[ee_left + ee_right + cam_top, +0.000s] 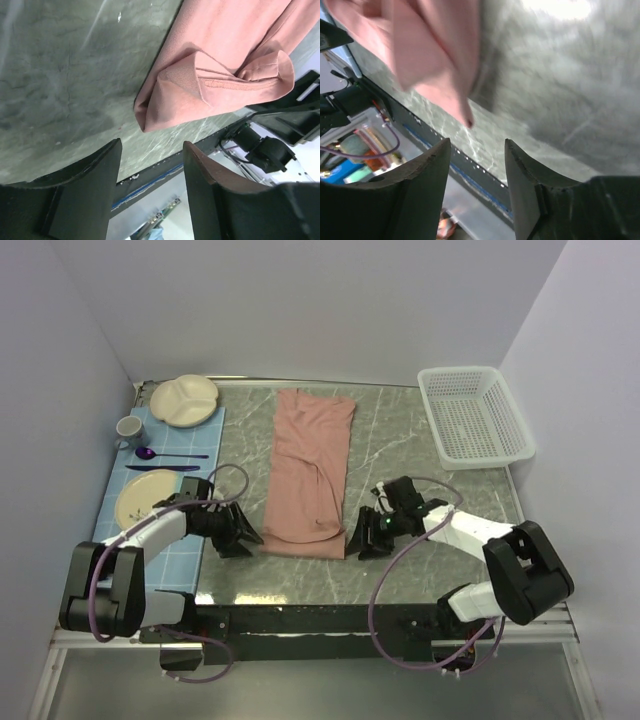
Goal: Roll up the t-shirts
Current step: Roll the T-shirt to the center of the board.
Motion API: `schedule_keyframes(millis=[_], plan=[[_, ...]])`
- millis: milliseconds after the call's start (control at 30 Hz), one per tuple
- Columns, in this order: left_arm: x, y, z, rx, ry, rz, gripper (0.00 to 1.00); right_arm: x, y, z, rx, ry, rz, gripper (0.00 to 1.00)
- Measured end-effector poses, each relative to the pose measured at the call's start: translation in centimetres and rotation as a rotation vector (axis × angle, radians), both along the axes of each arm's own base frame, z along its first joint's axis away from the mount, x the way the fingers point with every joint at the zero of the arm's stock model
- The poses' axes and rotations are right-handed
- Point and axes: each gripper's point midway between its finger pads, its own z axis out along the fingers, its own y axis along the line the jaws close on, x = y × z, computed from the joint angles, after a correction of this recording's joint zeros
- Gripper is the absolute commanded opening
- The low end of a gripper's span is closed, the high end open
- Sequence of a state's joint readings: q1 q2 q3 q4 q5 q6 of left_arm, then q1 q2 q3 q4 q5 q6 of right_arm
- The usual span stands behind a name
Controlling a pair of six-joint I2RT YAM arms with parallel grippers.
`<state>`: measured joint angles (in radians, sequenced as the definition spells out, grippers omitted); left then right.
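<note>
One dusty-pink t-shirt (308, 475) lies folded into a long strip down the middle of the grey marbled worktop (390, 440), running from the far edge almost to the near edge. The left gripper (243, 535) sits low just beside the strip's near left corner. Its two fingers (85, 190) are apart with nothing between them. The right gripper (360, 538) sits just beside the near right corner, its fingers (415, 190) likewise spread and empty. One white basket (475, 415) stands at the far right corner. Along the left edge, one blue placemat (205, 435) carries two plates, a divided one (184, 400) and a yellowish one (150, 498). It also carries one mug (130, 428), one purple spoon (148, 453) and one dark utensil (165, 468).
</note>
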<state>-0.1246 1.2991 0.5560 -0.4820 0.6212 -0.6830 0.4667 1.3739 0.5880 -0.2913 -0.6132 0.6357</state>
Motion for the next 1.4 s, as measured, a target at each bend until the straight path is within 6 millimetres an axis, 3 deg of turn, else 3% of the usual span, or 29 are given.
schedule_keyframes(millis=[133,300,567,767,967,1067,1133,1167,1200,1267,1400], plan=[[0.2,-0.4,-0.1,-0.030,0.003,0.006,0.53,-1.3,0.4,-0.6,0.044,0.079,-0.023,0.55],[1.0,-0.8,-0.5,-0.052,0.002,0.015,0.45,-0.4,1.9,-1.0,0.108,0.128,-0.057,0.54],[0.9,-0.8,-1.3,-0.051,0.030,0.017,0.47,-1.0,3.4,-1.4,0.135,0.199,-0.061,0.52],[-0.4,-1.0,-1.9,-0.060,0.069,0.009,0.52,-1.6,3.4,-1.8,0.131,0.230,-0.082,0.50],[-1.0,-1.6,-2.0,-0.077,0.083,0.001,0.41,-1.3,3.5,-2.0,0.138,0.255,-0.108,0.46],[-0.8,-1.7,-2.4,-0.079,0.090,0.003,0.38,-1.1,3.7,-2.1,0.144,0.265,-0.112,0.39],[-0.7,-1.8,-2.4,-0.085,0.099,0.007,0.27,-0.9,3.8,-2.2,0.145,0.258,-0.114,0.33],[-0.5,-1.8,-2.5,-0.085,0.096,0.008,0.24,-0.6,3.8,-2.3,0.146,0.251,-0.116,0.21],[-0.4,-1.8,-2.5,-0.084,0.094,0.011,0.11,-0.5,3.9,-2.4,0.147,0.245,-0.116,0.15],[-0.3,-1.8,-2.6,-0.084,0.094,0.014,0.01,-0.2,3.9,-2.5,0.146,0.229,-0.116,0.05],[-0.1,-1.8,-2.4,-0.085,0.082,0.017,0.01,0.3,3.6,-2.6,0.144,0.210,-0.108,0.01]])
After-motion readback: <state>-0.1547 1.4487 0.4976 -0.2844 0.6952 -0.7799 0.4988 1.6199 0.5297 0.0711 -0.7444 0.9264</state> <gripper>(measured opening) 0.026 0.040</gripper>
